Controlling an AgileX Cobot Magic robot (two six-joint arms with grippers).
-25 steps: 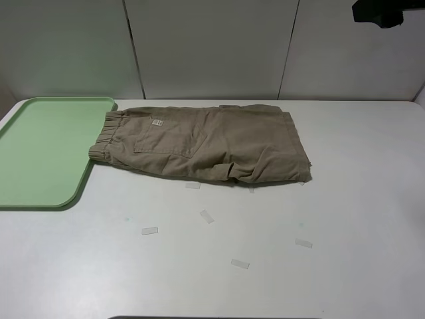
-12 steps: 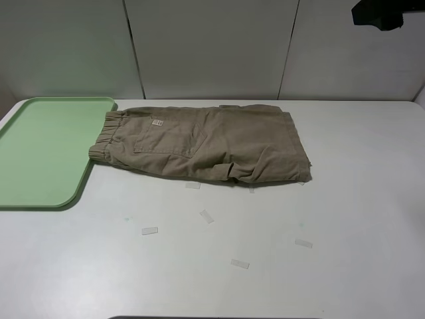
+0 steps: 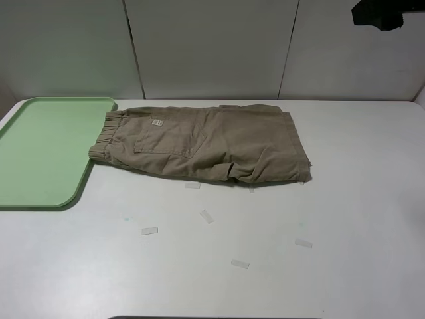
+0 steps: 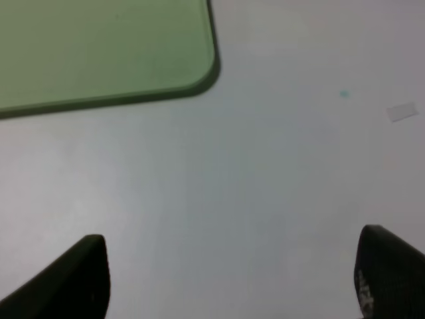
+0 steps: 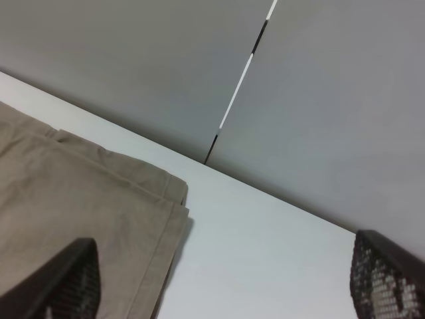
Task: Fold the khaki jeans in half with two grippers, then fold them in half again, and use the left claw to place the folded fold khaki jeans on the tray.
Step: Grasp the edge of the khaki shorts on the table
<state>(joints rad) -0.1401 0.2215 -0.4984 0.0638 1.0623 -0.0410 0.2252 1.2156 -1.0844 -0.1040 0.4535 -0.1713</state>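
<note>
**Figure. High view and two wrist views of the workspace.** The khaki shorts (image 3: 206, 146) lie flat on the white table (image 3: 279, 286), toward its far side. The gathered elastic waistband (image 3: 101, 138) points left and the hemmed leg end (image 3: 302, 156) points right. We see one stitched patch pocket (image 3: 169, 139) and a small label (image 3: 157, 122) facing up. The waistband reaches the right rim of the mint-green tray (image 3: 40, 153), which sits on the left side of the table; we cannot tell whether cloth and rim touch. Several short strips of clear tape (image 3: 149, 231) are scattered on the table in front of the shorts, apart from one another. Grey wall panels (image 3: 212, 46) stand behind the table. A dark object (image 3: 377, 12) that we cannot identify enters at the top right corner of the high view.

In the left wrist view, the left end effector (image 4: 232, 282) is spread wide and grips nothing. Its two black fingertips (image 4: 76, 282) stand far apart, with only table surface between them. A rounded corner of the tray (image 4: 106, 53) and one tape strip (image 4: 402, 111) lie beyond it.

In the right wrist view, the right end effector (image 5: 226, 286) is likewise spread wide and grips nothing. One textured fingertip (image 5: 382, 286) shows over the table. The other shows over a layered corner of the shorts (image 5: 73, 193), and we cannot tell whether it touches the cloth.
</note>
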